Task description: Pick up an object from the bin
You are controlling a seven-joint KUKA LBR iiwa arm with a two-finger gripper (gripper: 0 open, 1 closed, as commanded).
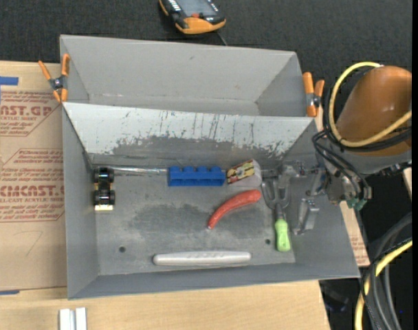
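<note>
The end effector (292, 213) hangs low at the right side of the grey metal bin (78, 225). Its fingers seem spread apart, just beside a small green plastic cylinder (282, 237).

Cardboard (23, 177) w/ red print: "CAST ACRYLIC SHEET"; rest illeg.

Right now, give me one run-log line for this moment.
pincer: open, empty | where: right end of bin | nearest: green piece, red pepper | pick: not yet done
</note>
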